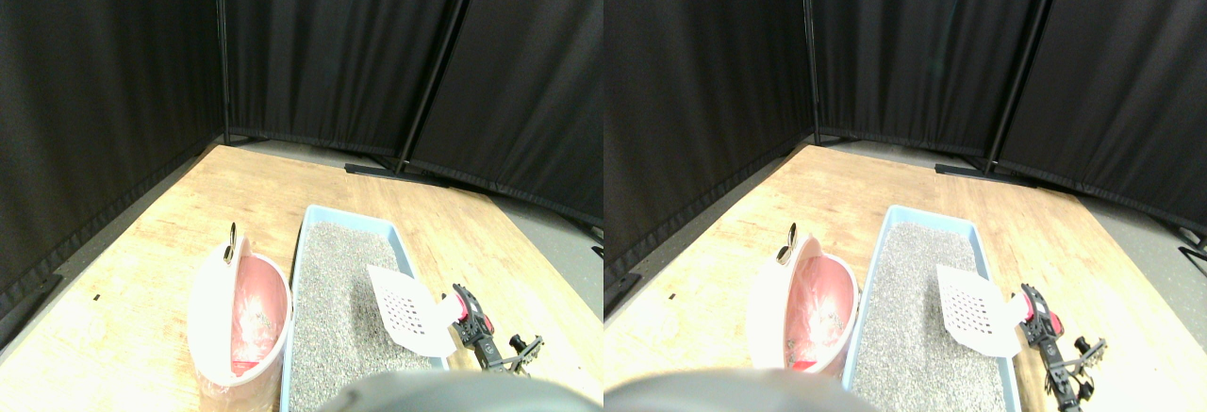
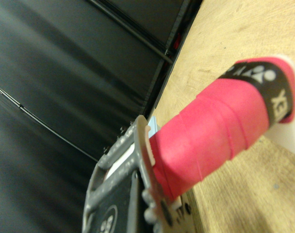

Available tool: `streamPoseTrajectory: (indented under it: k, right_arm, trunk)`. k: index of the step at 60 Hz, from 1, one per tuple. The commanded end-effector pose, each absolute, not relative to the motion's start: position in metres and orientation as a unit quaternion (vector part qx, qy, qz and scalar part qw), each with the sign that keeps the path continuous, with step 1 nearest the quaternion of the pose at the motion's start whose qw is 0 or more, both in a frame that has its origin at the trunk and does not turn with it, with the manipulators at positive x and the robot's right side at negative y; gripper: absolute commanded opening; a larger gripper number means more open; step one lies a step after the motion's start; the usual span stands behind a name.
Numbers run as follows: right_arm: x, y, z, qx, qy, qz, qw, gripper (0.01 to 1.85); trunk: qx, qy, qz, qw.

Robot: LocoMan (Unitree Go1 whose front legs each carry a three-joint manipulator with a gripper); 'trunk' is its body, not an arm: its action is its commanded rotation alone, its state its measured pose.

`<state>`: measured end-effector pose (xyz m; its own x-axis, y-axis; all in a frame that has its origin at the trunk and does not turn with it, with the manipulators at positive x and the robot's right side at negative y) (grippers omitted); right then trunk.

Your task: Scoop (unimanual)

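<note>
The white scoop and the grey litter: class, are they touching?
Cannot tell. The stereo pair view shows the white scoop over the grey litter, but neither contact nor gap shows plainly.

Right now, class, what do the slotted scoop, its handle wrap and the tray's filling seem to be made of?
The scoop looks like thin white moulded plastic: smooth, matte, with rows of punched holes. Its handle wrap looks like pink grip tape, judging by its overlapping spiral seams. The filling in the blue litter tray looks like grey granular litter, speckled and loose.
</note>
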<state>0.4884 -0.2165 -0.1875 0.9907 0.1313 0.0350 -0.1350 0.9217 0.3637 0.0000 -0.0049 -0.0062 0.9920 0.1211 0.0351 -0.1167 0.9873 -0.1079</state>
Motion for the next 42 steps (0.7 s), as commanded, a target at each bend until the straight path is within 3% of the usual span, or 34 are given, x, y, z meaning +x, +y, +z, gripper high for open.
streamPoseTrajectory:
  k: [1,14,29,40,42]
  right_arm:
    - [0.485,-0.211,-0.188,0.176,-0.008,0.076,0.981,0.06]
    - [0.482,-0.202,-0.172,0.185,-0.037,0.082,0.979,0.06]
    - [0.485,-0.211,-0.205,0.199,-0.005,0.052,0.979,0.06]
    - [0.483,-0.220,-0.221,0.196,-0.003,0.038,0.980,0.06]
    - [0.481,-0.223,-0.222,0.192,0.021,0.018,0.981,0.06]
  trunk:
    - [-0.064,-0.021,0.061,0.9959]
    - [-0.065,-0.021,0.061,0.9958]
    - [-0.069,-0.019,0.067,0.9952]
    - [-0.067,-0.017,0.066,0.9954]
    - [-0.067,-0.017,0.066,0.9954]
